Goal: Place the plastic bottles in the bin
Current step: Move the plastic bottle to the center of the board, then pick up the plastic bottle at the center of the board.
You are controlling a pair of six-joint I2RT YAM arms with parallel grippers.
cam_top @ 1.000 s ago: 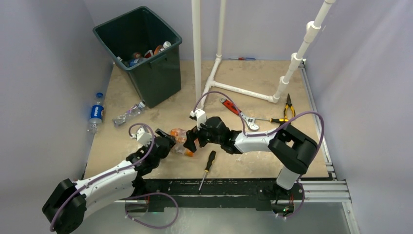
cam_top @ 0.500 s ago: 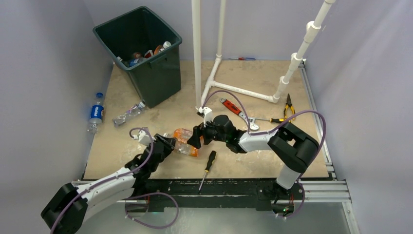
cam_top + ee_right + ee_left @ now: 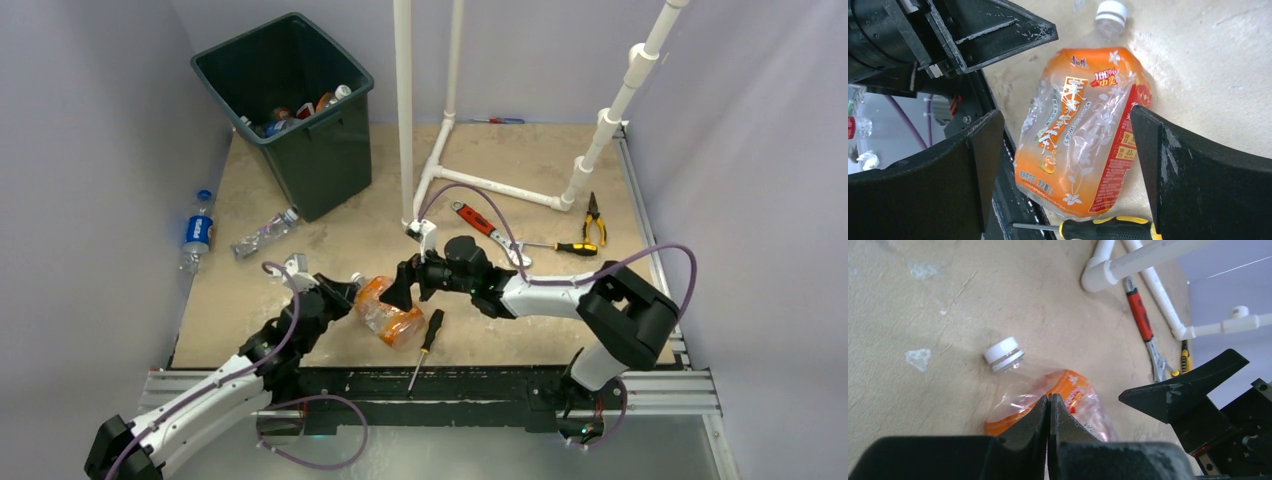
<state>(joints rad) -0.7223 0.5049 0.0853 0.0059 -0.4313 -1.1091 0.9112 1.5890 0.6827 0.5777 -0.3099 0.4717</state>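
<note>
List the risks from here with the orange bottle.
The left gripper is fully shut, and the orange bottle looks ungripped, so a lift may leave it behind.
The open right gripper straddles it close to the left one, so a collision is possible.
The screwdriver by its base could get dragged.

The bin point(image 3: 325, 160) sits far left, bottles point(image 3: 283, 120) inside; one bottle point(image 3: 388, 310) lies near centre, a screwdriver point(image 3: 428, 335) just right of it.

The bottle point(image 3: 1083, 130) is clear and white-capped, its label point(image 3: 1068, 150) orange with white flowers. Dark green-black bin point(image 3: 320, 165); mottled tan bench point(image 3: 330, 240); black-and-orange screwdriver point(image 3: 431, 330).
</note>
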